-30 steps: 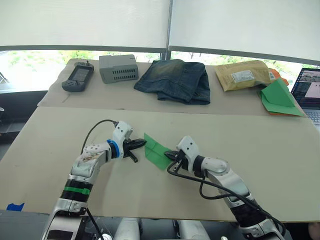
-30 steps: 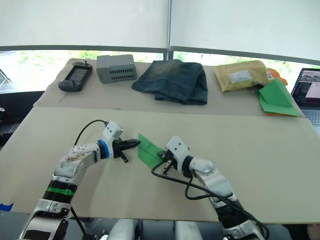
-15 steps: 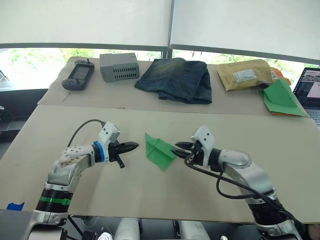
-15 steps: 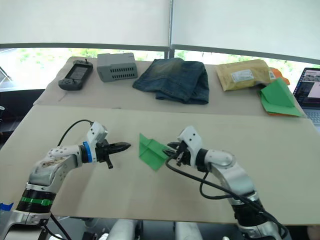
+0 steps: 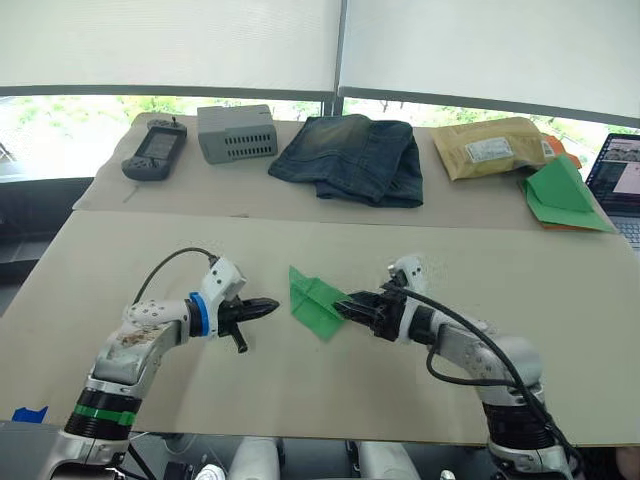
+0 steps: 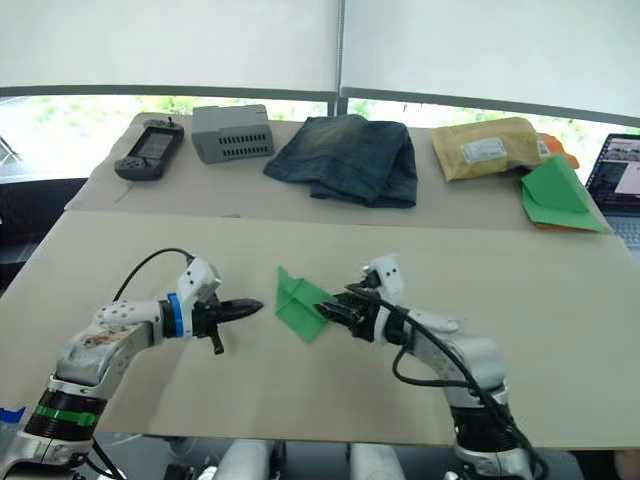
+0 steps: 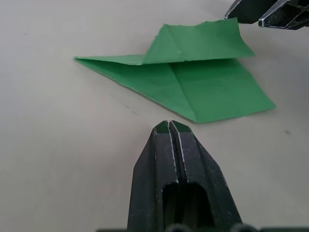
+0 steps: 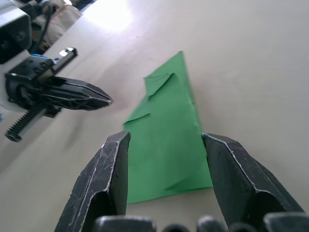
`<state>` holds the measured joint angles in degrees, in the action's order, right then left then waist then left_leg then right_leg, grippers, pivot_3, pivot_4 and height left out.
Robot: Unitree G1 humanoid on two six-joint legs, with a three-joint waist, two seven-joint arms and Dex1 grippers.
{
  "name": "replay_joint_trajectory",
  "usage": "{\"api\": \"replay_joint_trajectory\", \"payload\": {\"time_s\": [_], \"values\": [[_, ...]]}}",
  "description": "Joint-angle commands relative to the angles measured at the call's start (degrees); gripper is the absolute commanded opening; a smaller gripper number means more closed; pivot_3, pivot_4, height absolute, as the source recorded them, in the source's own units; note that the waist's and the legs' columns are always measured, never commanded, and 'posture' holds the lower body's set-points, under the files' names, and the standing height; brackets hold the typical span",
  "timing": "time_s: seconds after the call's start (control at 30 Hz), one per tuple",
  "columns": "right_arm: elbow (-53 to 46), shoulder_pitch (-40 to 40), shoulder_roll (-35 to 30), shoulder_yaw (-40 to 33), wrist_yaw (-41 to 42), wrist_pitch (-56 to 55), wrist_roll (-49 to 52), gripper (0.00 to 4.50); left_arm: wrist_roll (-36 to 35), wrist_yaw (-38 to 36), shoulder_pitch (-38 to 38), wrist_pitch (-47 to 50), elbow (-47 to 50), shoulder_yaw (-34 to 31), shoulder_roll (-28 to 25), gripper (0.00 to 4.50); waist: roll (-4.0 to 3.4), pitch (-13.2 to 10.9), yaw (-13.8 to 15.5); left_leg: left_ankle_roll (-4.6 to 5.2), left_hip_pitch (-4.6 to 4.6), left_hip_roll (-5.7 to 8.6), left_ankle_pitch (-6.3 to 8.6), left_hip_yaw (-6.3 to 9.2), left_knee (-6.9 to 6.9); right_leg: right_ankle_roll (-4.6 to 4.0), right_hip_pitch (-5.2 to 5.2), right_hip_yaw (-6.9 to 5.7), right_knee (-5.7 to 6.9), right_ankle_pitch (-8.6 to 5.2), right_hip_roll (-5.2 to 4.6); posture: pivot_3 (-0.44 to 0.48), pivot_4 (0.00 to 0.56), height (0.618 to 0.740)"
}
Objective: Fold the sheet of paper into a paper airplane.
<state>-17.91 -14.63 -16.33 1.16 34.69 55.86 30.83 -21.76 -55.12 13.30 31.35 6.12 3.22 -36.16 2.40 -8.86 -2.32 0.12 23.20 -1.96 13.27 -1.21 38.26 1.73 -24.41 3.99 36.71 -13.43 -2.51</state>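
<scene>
Left eye view puts the paper airplane (image 5: 317,303) flat on the bare counter (image 5: 560,300) between the two arms, a pointed green wedge whose long axis runs from its narrow tip on the far side to its wide end near the robot. The right pincer (image 5: 345,307) lies to the wedge's right with its fingertips at, or just touching, the right edge, so it is the nearer arm. The left pincer (image 5: 270,303) points at the wedge from the other side, near but apart from it, with bare counter showing between.

Right wrist view shows what the head camera cannot settle: the right pincer's two fingers stand spread apart, holding nothing, with the wide end of the wedge (image 8: 166,140) lying in the gap just ahead of them. It also catches the left pincer (image 8: 107,100) beyond the paper, pressed to a point.

Left wrist view confirms that: the left pincer's (image 7: 168,126) fingers are shut together on nothing, aimed at the long folded edge. It also shows a raised flap along the far side, so the folds look unfinished or at least not pressed flat.
</scene>
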Motion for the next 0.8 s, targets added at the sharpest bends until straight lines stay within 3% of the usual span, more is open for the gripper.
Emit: {"api": "replay_joint_trajectory", "payload": {"time_s": [0.03,0.17,0.3,0.53,0.8], "values": [[0.85,0.44,0.27,-0.37,-0.56,-0.01,1.32,2.63,-0.66,0.27,0.00,-0.12,1.98,-0.79,-0.16,0.00,0.00,0.00,0.11,0.00,-0.01,0.01,0.00,0.00,0.00,0.01,0.01,0.00,-0.01,0.00,-0.01,0.000,0.150,0.734],[3.95,0.26,0.72,0.15,-0.78,-2.34,0.12,1.53,-0.58,0.59,-0.11,-0.23,2.02,-0.72,-0.14,0.00,0.00,0.00,-0.02,0.00,-0.02,0.00,0.00,-0.02,0.00,0.03,0.01,0.00,-0.01,-0.01,0.00,0.000,0.150,0.734],[5.05,-0.25,1.49,-0.66,-0.87,-3.33,0.78,0.06,-0.48,0.77,-0.15,-0.43,1.85,-0.94,-0.28,0.00,0.00,0.00,-0.24,0.00,-0.03,-0.03,0.00,-0.01,0.00,0.03,0.01,0.00,0.00,-0.02,0.04,0.000,0.150,0.734],[3.23,-4.48,-1.07,-1.81,2.66,-9.00,1.13,0.02,-0.46,0.78,-0.05,-0.85,1.09,-1.74,-0.57,0.00,-0.02,-0.02,-0.21,0.00,-0.04,-0.01,0.00,-0.03,0.01,0.07,0.01,0.01,0.01,-0.02,0.03,0.000,0.150,0.734],[8.03,-13.32,-10.76,6.17,12.08,-35.37,-14.11,0.02,0.04,1.05,0.25,-1.29,0.29,-2.13,-0.45,0.00,-0.06,-0.08,-0.24,0.00,-0.02,-0.01,0.00,-0.05,-0.01,0.08,-0.01,0.00,-0.04,-0.03,0.04,0.000,0.150,0.734]]}}
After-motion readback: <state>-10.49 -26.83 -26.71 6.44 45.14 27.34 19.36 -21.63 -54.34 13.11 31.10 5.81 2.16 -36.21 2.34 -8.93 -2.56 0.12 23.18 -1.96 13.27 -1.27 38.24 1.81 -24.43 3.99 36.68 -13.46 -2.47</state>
